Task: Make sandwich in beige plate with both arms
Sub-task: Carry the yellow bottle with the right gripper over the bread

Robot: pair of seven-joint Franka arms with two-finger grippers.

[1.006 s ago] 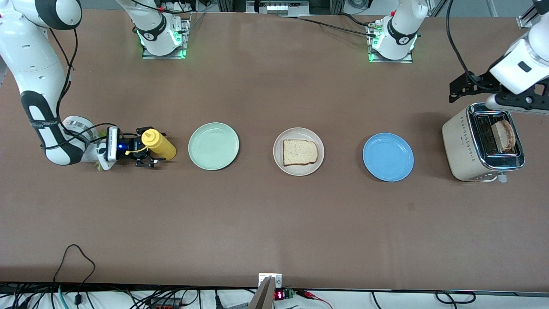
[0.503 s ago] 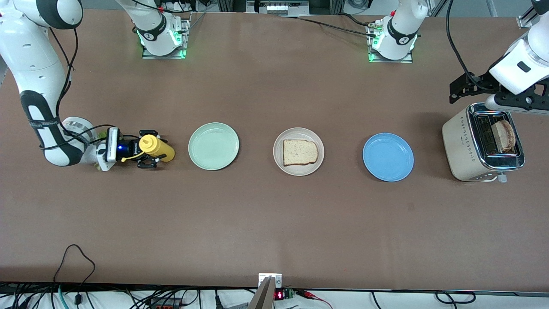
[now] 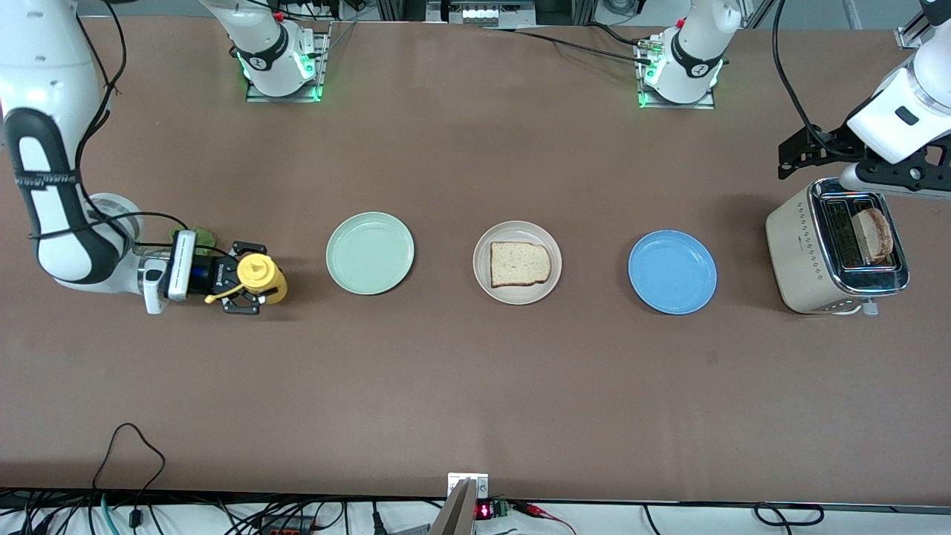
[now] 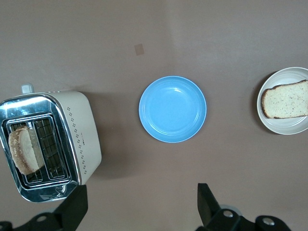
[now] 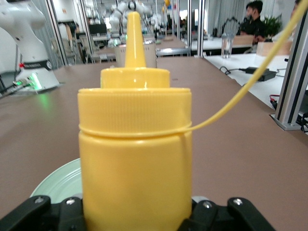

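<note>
The brown table (image 3: 475,386) carries a row: lettuce (image 3: 199,236) at the right arm's end, green plate (image 3: 370,253), beige plate (image 3: 517,293), blue plate (image 3: 672,272), then a toaster (image 3: 799,253) at the left arm's end

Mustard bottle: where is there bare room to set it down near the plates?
Bare table runs nearer the front camera than the green plate, beige plate and blue plate. Small gaps lie between plates. It is crowded at the right gripper, shut on the mustard bottle, and around the toaster, where the left gripper waits.
</note>
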